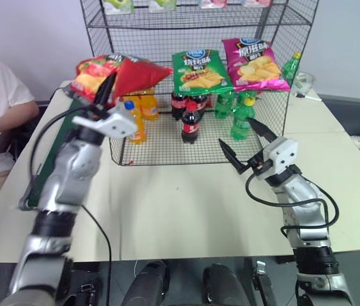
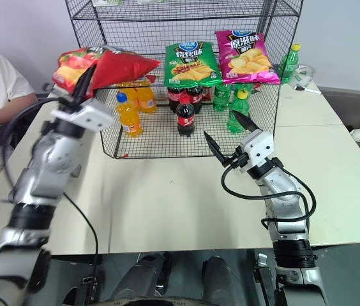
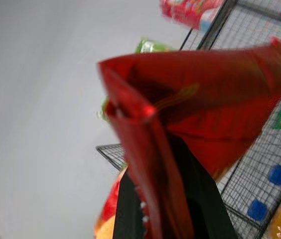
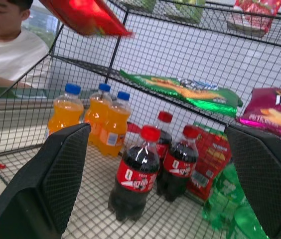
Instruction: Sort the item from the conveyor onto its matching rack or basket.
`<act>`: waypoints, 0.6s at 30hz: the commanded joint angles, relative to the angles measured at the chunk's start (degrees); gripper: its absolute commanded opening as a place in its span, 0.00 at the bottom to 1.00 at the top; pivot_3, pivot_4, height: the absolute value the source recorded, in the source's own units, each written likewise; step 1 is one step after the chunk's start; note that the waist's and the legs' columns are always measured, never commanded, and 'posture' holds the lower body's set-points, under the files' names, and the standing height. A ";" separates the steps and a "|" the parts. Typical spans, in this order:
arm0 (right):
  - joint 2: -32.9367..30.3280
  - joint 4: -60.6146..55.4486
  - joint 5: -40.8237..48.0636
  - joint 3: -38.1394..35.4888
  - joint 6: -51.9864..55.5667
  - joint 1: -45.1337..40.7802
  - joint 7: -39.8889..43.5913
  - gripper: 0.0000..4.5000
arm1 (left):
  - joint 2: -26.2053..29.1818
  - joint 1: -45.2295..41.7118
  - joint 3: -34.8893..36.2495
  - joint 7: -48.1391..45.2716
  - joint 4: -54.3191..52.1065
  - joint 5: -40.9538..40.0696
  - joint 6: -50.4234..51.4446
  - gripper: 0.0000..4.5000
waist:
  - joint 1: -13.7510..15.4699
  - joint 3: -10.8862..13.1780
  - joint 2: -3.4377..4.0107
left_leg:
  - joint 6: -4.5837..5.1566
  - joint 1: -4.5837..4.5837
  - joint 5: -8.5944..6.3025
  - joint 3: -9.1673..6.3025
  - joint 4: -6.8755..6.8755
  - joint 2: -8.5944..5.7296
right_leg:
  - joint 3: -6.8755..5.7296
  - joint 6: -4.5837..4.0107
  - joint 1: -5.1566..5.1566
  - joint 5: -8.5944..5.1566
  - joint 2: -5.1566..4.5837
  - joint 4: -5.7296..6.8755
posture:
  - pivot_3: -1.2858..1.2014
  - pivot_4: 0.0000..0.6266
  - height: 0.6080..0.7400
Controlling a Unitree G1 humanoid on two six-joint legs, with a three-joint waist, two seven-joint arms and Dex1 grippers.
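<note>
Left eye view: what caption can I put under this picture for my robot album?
Left claw lifts a red chip bag toward the wire rack; right claw waits open.

Bright even indoor light, soft shadows on the pale table (image 1: 186,204), red chip bag (image 3: 195,109) motion-blurred and out of focus close to the left wrist camera, glare on its foil near 10 o'clock, mild bending at picture edges.

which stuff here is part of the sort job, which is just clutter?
Job:
- red crinkly chip bag, pinched in the left claw
- dark green conveyor belt
- tall black wire-mesh rack

Clutter:
- green chip bag
- magenta chip bag
- orange, cola and green drink bottles
- right claw, open, empty
</note>
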 commanded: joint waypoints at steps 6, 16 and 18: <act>0.48 -2.07 -0.26 1.14 -0.24 -1.47 -1.30 1.00 | -6.04 -14.48 -6.17 13.85 24.92 2.93 0.46 0.01 | -0.23 0.02 -0.05 | -0.01 -0.01 0.01 0.00 -0.01 0.00 | 0.00 0.01 -0.02 0.00 0.00 0.02 | 0.52 0.24 1.00; -0.07 -4.84 0.38 1.63 1.56 0.17 -1.42 1.00 | -7.76 -30.02 -8.58 20.82 54.07 -0.15 -0.03 0.01 | -0.50 0.05 -0.09 | -0.02 -0.06 0.02 0.00 0.02 -0.02 | -0.03 0.05 -0.05 -0.01 0.00 0.04 | 0.52 0.24 1.00; -0.16 -5.22 0.43 1.65 1.94 0.29 -1.43 1.00 | -8.88 -31.63 -7.47 20.23 56.95 -2.23 1.24 0.01 | -0.46 0.05 -0.09 | -0.02 -0.06 0.02 -0.01 0.02 -0.02 | -0.04 0.05 -0.04 -0.02 0.00 0.04 | 0.52 0.24 1.00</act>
